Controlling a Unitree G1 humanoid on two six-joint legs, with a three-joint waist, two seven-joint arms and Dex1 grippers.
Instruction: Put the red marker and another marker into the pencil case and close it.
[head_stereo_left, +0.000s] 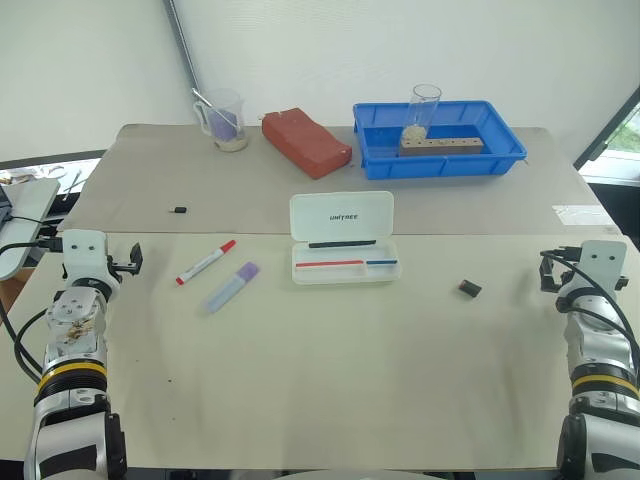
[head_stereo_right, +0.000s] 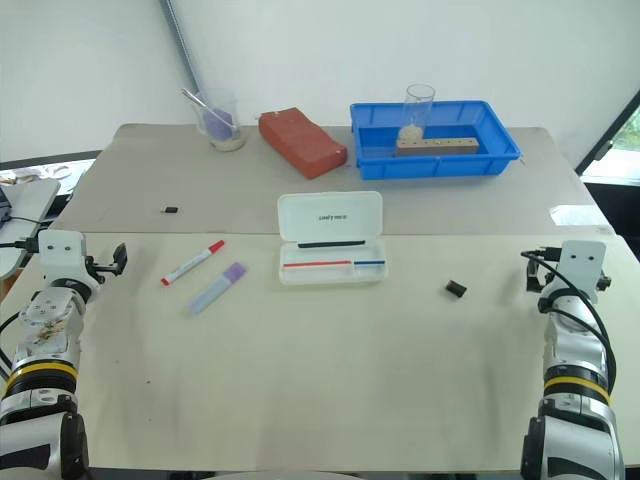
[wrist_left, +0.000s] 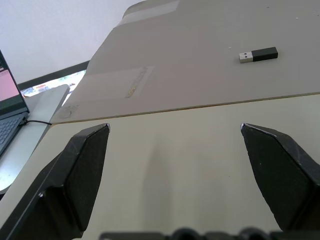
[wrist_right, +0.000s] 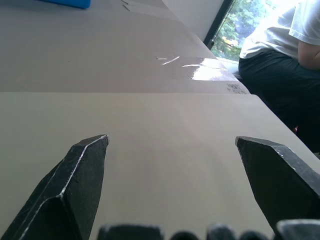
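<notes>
The table (head_stereo_left: 330, 380) is covered with a pale mat near the robot and a greyer mat far from it. On the far side, at the right, stands a blue tray (head_stereo_left: 438, 160) with a wooden block (head_stereo_left: 441, 146) and a clear glass (head_stereo_left: 423, 110) inside. Left of the tray lies a red brick-like block (head_stereo_left: 306, 142), and further left a measuring cup (head_stereo_left: 224, 120) with something purple in it.

The pencil case (head_stereo_left: 342, 238) lies open in the middle of the table, its lid with the small black print folded back to the far side. In its base lie a thin black pen (head_stereo_left: 342, 243), a thin red stick (head_stereo_left: 329, 264) and a thin blue stick (head_stereo_left: 381, 263).

The purple marker (head_stereo_left: 232, 287) lies on the near mat left of the case, and the red marker (head_stereo_left: 205, 262) lies just left of it, apart from it; both are outside the case.

The left gripper (wrist_left: 175, 165) is at the left edge of the table with its jaws spread wide and nothing between them. The right gripper (wrist_right: 172, 170) is at the right edge, also wide open and empty.

A small black object (head_stereo_left: 469, 289) lies right of the case, and a small USB stick (wrist_left: 258, 55) lies on the far mat at the left
</notes>
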